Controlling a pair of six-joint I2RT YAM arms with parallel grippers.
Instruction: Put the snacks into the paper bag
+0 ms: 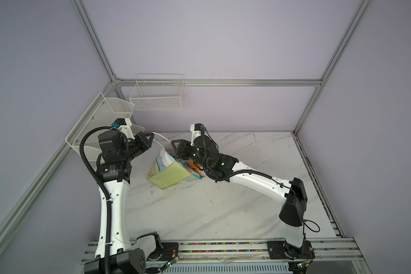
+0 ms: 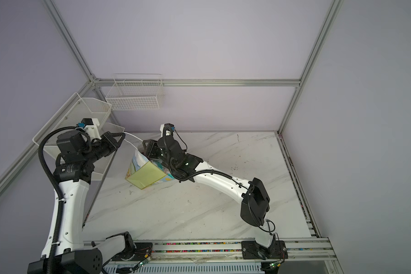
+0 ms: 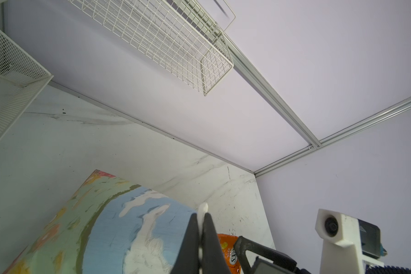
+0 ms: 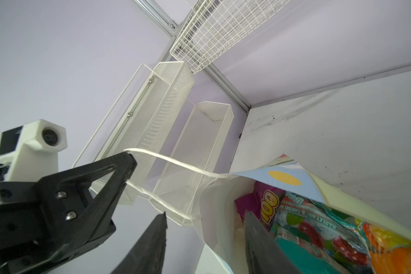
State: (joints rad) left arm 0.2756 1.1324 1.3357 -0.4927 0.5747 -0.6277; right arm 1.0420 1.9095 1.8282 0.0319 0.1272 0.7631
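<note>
Likely near done: snacks (image 4: 306, 220) lie inside the paper bag (image 1: 173, 176), none seen on the worktop (image 1: 223, 208); left fingers (image 3: 191, 237) clench its cord handle (image 4: 166, 161), right fingers (image 4: 259, 244) hang released at its mouth.

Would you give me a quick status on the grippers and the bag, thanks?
Left gripper shut on cord. Right gripper open at bag mouth. Bag tilted, snacks inside. No obstruction seen.
</note>
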